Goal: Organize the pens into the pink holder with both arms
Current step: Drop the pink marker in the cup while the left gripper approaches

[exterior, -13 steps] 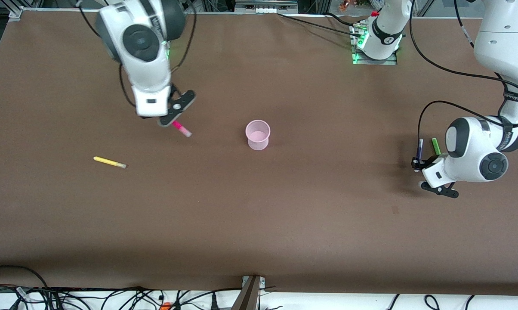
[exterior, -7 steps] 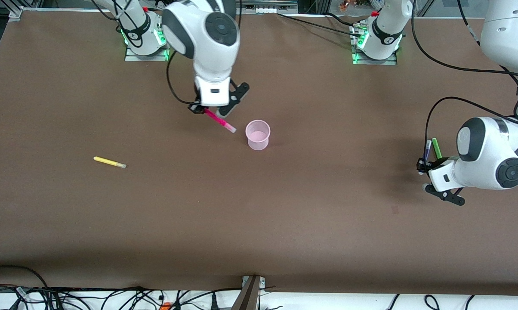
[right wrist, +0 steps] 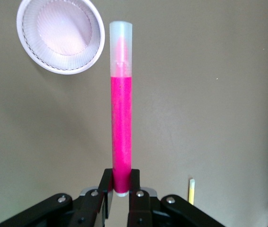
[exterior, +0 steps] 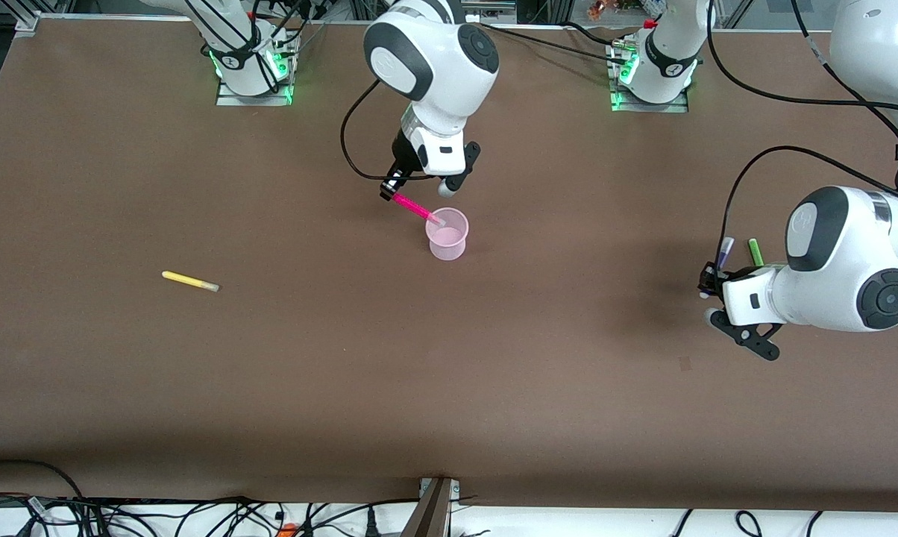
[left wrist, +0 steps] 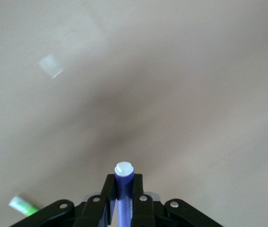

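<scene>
Right claw (exterior: 394,188): clamped on the magenta pen (exterior: 413,209); it has swung in from the right arm's end, so the pale cap now overlaps the rim of the pink holder (exterior: 447,233), ready to drop.
Left claw (exterior: 710,283): clamped on the blue-purple pen (exterior: 724,250), lifted beside the green pen (exterior: 755,252).
Yellow pen (exterior: 189,281): unmoved on the tabletop (exterior: 449,388).
Materials: thin translucent waisted cup; smooth slim barrels; matte brown top.
</scene>
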Available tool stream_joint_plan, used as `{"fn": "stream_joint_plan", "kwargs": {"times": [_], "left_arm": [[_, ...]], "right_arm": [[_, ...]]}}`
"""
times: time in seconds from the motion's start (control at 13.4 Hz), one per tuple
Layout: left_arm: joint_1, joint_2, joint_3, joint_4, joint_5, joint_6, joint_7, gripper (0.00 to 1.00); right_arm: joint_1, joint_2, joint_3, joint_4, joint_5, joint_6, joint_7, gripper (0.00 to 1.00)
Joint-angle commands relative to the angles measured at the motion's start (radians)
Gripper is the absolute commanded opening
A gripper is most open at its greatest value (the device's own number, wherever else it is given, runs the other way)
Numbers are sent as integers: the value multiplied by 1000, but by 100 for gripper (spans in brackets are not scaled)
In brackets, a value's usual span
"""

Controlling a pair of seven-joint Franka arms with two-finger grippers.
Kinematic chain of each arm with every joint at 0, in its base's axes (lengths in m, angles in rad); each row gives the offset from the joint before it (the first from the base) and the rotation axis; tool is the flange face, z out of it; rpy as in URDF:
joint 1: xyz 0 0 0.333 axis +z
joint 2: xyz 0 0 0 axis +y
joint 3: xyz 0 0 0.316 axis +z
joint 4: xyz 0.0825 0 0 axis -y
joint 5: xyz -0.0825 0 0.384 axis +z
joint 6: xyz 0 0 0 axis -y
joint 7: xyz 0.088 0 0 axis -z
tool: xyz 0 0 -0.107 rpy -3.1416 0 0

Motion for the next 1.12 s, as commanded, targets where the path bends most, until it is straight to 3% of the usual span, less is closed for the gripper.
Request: {"fn": "stream_joint_plan", "kwargs": {"times": [0.0, 0.3, 0.97, 1.04], "left_arm": [[20, 3, -6, 18, -92, -21, 142, 0], [16, 17, -5, 32, -255, -17, 373, 0], [2, 41, -6, 31, -591, -22, 702, 0], [2, 46, -6, 31, -612, -22, 767, 0]], "right_arm": [[48, 75, -10, 44, -62, -28, 5, 0], [100, 109, -13, 45, -172, -41, 2, 0], [157, 224, -16, 111, -266, -108, 8, 0], [159, 224, -16, 116, -266, -108, 8, 11]]}}
